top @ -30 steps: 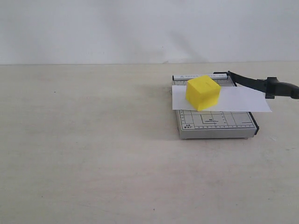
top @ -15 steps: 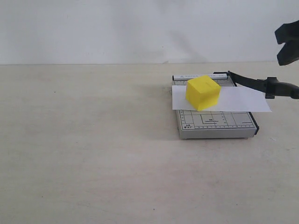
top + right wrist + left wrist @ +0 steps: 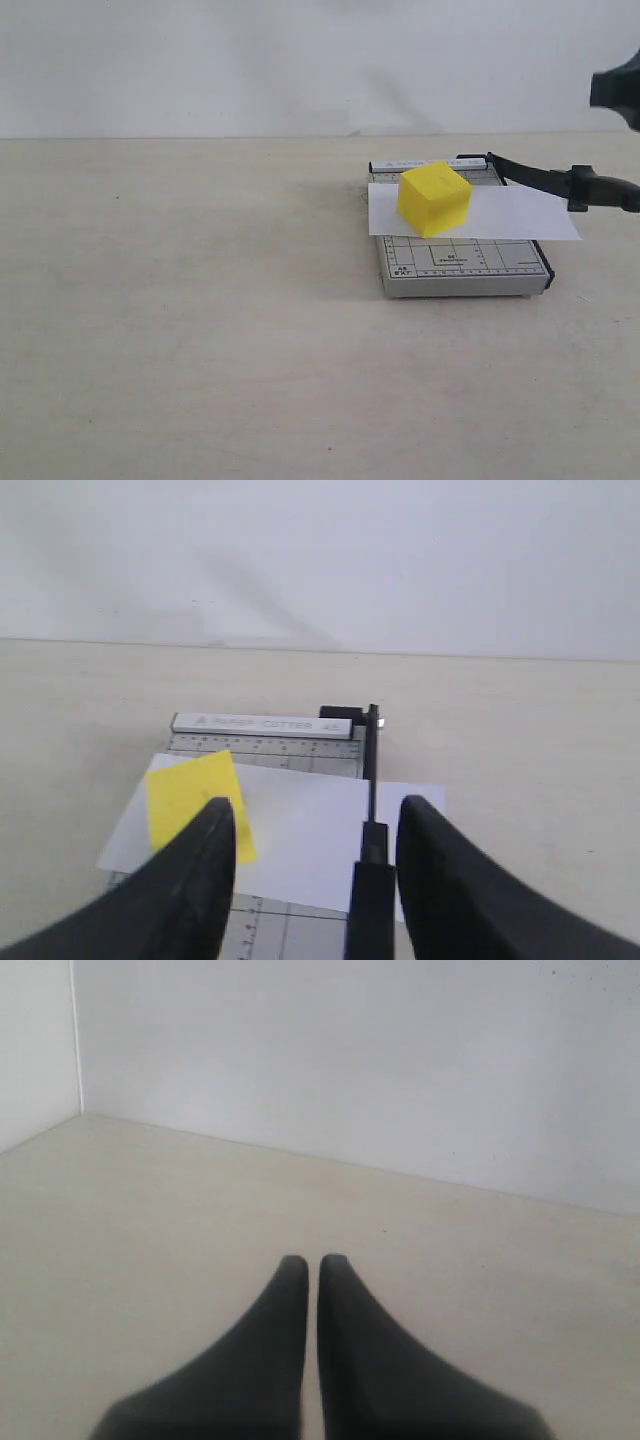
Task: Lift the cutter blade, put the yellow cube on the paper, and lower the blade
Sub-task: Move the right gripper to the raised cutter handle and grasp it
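While the yellow cube (image 3: 434, 199) sits on the paper (image 3: 520, 215) across the grey trimmer base (image 3: 460, 268), the cutter blade (image 3: 560, 183) stands raised at a slant. The right jaws hang spread wide above its handle, gripping nothing; left jaws are pressed together, empty, over the worktop (image 3: 120, 1220).

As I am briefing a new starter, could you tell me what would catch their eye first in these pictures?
The bright yellow cube sitting on the white paper across the grey trimmer, right of centre. Next, the cutter blade raised to the right, with the right gripper above it, jaws open.
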Action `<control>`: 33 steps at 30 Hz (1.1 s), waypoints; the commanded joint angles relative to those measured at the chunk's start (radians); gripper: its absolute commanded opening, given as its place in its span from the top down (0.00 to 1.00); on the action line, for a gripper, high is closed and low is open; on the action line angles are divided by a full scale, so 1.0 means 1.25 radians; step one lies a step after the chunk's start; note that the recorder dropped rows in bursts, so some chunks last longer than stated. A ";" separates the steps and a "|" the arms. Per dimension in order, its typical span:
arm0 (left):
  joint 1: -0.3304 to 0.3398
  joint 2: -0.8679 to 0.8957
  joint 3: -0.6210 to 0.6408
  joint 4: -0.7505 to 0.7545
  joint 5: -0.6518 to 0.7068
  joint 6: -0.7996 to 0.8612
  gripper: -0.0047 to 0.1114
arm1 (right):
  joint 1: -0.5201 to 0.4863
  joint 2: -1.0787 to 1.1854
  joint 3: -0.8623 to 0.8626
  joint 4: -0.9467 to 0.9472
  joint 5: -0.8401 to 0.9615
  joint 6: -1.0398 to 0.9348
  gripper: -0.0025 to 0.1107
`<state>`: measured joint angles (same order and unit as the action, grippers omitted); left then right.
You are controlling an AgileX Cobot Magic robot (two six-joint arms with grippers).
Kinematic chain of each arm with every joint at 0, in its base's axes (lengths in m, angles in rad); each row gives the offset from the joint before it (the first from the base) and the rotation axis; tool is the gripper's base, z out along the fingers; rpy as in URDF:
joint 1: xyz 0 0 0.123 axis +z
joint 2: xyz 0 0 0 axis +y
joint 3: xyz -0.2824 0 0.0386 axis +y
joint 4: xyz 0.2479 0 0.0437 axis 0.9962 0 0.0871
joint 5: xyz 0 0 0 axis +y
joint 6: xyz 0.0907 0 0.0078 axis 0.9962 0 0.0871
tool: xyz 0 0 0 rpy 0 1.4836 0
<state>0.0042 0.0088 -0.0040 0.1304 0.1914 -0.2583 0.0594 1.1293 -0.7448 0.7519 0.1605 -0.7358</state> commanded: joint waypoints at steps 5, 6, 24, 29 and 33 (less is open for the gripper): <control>-0.004 -0.007 0.003 -0.008 0.009 0.094 0.92 | 0.043 -0.018 0.130 0.022 -0.176 -0.066 0.55; -0.004 -0.007 0.003 -0.008 0.009 0.121 0.92 | 0.043 -0.006 0.130 0.022 -0.174 -0.064 0.55; -0.004 -0.007 0.003 -0.087 0.032 0.213 0.92 | 0.043 0.064 0.130 0.036 -0.103 -0.027 0.91; -0.004 -0.007 0.003 -0.087 0.049 0.213 0.92 | 0.043 0.064 0.130 0.036 -0.105 -0.029 0.98; -0.004 -0.007 0.003 -0.087 0.049 0.213 0.92 | 0.043 0.064 0.130 0.036 -0.105 -0.029 0.98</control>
<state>0.0042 0.0031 -0.0040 0.0295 0.2444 0.0000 0.1080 1.2087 -0.5852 0.7954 0.0000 -0.7646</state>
